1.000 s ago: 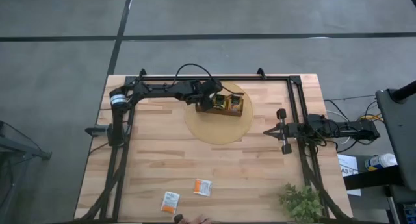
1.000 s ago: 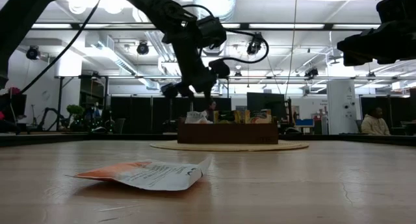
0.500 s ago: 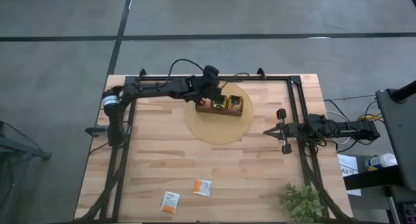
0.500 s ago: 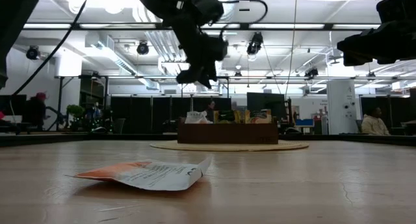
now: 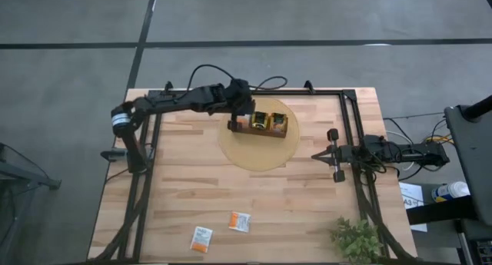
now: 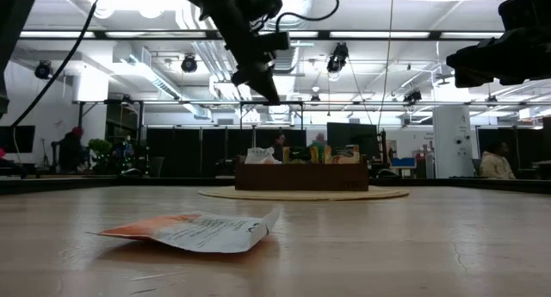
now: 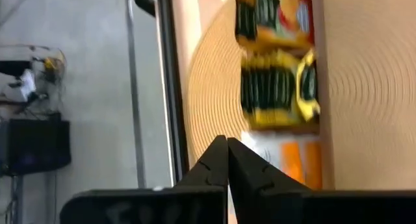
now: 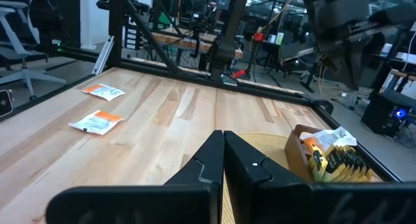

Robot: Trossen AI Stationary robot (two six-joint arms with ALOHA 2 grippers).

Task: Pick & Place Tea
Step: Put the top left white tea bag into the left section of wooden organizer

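Observation:
A brown wooden tray (image 5: pixel 262 131) stands on a round mat (image 5: pixel 257 154) at the table's far middle, with tea packets (image 7: pixel 278 87) upright in its compartments. Two more tea packets (image 5: pixel 201 239) (image 5: pixel 240 221) lie flat near the table's front edge; one fills the low view's foreground (image 6: pixel 194 231). My left gripper (image 5: pixel 237 111) hangs above the tray's left end, tilted down, shut and empty (image 7: pixel 227 145). My right gripper (image 5: pixel 336 154) rests at the table's right side, shut (image 8: pixel 223 137), pointing level toward the left.
A black frame runs along the table's far edge (image 5: pixel 254 91) and down both sides (image 5: pixel 357 165). A small green plant (image 5: pixel 356 238) stands at the near right corner. Bare wood lies between the mat and the two loose packets.
My left gripper has risen from the tray's left compartment and drawn back a little toward the table's left and far edge. It has rolled about its own axis and shut with nothing between its fingers. The tray and the loose packets have stayed in place.

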